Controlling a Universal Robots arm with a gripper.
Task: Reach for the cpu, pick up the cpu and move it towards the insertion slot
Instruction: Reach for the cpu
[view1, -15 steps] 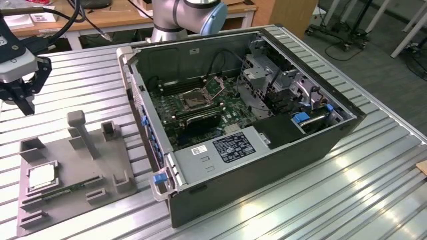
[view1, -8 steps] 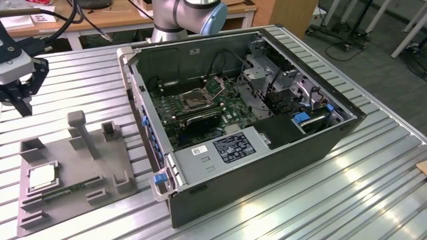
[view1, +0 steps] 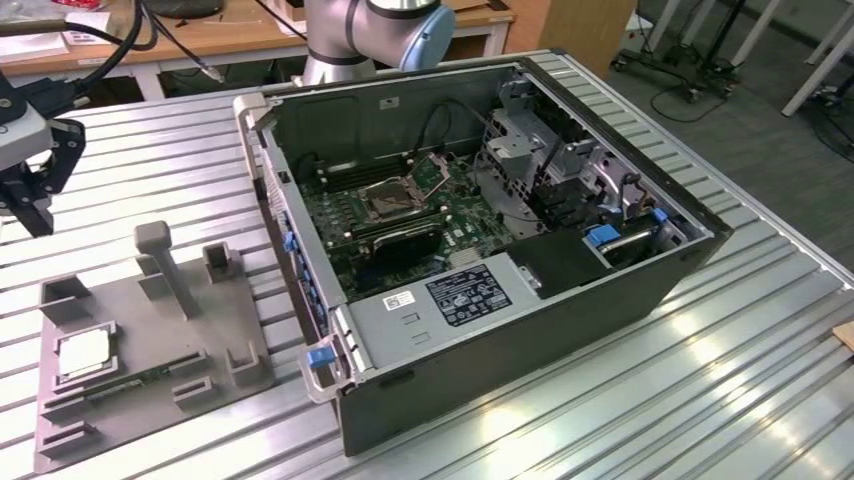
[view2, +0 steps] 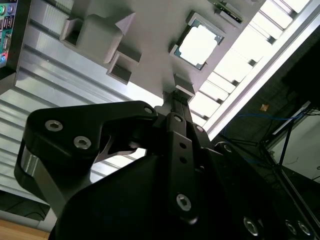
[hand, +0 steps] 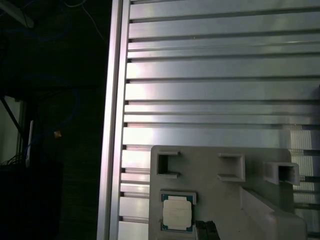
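Observation:
The cpu (view1: 83, 352) is a small flat square chip with a pale metal top. It lies in a recess of a grey fixture plate (view1: 227, 375) at the exterior view's left. Both wrist views look down on the cpu (view2: 198, 44) (hand: 177, 214) in its recess. My gripper (view1: 27, 195) hangs above the ribbed table beyond the plate's far end, well clear of the cpu and holding nothing. The insertion slot (view1: 387, 197), a square metal-framed socket, sits on the green board inside the open computer case.
The open black computer case (view1: 561, 300) fills the table's middle. Grey posts (view1: 160, 265) and brackets rise from the fixture plate, and a green memory stick (view1: 134, 380) lies beside the cpu. The table's edge (hand: 115, 120) runs close to the plate. The arm's base (view1: 354, 50) stands behind the case.

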